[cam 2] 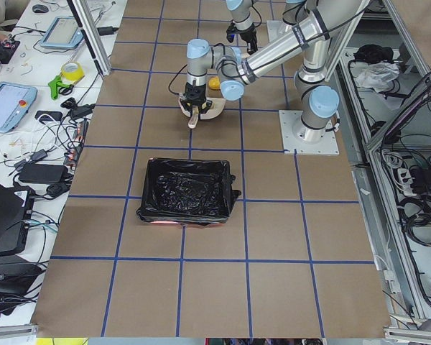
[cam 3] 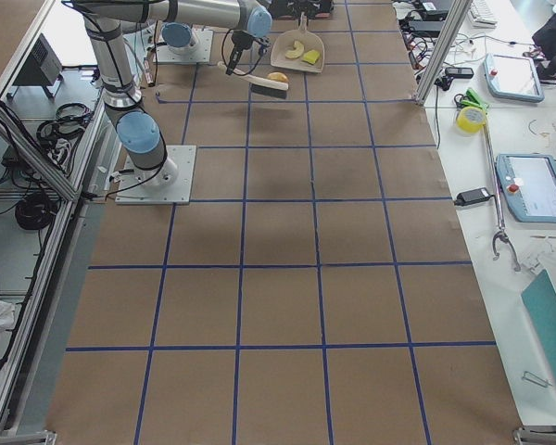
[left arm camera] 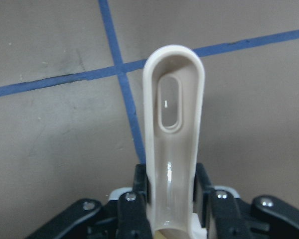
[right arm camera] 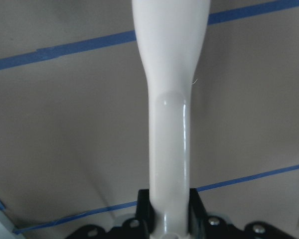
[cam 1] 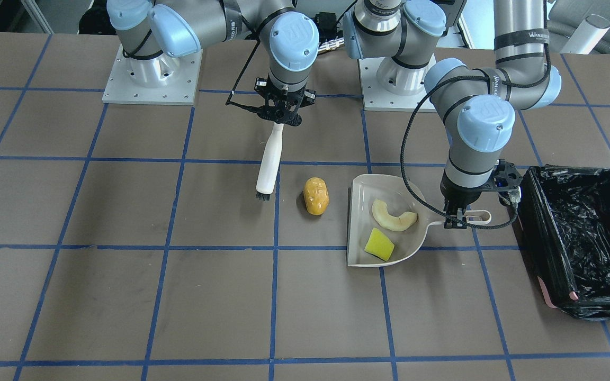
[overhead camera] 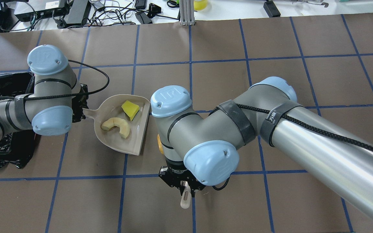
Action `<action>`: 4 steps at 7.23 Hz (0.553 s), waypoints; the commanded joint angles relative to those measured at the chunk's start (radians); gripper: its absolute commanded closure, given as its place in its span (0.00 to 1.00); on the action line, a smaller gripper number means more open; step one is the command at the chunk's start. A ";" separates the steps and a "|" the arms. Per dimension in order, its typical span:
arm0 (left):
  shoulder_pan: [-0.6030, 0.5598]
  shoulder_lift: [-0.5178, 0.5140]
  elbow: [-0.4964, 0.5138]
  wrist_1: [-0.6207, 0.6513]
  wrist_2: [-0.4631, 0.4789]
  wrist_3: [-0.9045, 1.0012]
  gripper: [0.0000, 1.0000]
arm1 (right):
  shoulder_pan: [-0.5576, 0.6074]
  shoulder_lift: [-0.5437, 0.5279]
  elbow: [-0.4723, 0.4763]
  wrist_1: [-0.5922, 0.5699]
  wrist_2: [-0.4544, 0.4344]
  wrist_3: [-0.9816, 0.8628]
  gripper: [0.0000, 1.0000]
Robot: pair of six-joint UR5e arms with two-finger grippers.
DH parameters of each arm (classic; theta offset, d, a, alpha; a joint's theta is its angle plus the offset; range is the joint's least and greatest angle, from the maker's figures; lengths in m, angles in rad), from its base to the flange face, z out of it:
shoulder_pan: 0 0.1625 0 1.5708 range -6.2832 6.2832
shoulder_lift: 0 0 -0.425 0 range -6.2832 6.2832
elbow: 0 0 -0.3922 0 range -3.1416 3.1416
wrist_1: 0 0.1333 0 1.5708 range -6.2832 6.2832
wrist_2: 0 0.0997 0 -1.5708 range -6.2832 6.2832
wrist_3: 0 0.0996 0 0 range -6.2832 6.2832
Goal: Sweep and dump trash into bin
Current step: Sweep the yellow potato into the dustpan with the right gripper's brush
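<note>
My left gripper is shut on the handle of the beige dustpan, which is lifted at the handle; the left wrist view shows the jaws clamping the handle. A pale crescent slice and a yellow spongy wedge lie in the pan. A golden-brown potato-like lump lies on the table just outside the pan's open edge. My right gripper is shut on a white brush, whose bristles hang beside the lump. The black-lined bin stands beyond the dustpan handle.
The table is brown with a blue tape grid. Both arm bases are bolted at the robot's edge. In the overhead view my right arm covers most of the lump. Cables and devices lie past the far edge.
</note>
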State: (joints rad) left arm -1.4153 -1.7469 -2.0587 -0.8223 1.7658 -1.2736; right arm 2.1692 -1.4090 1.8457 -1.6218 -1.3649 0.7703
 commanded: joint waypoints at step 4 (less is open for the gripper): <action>-0.002 0.033 -0.061 0.006 -0.002 -0.076 1.00 | 0.087 0.116 -0.005 -0.171 0.107 0.191 1.00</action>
State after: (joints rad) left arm -1.4168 -1.7122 -2.1187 -0.8157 1.7641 -1.3411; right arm 2.2360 -1.3235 1.8441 -1.7564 -1.2575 0.9348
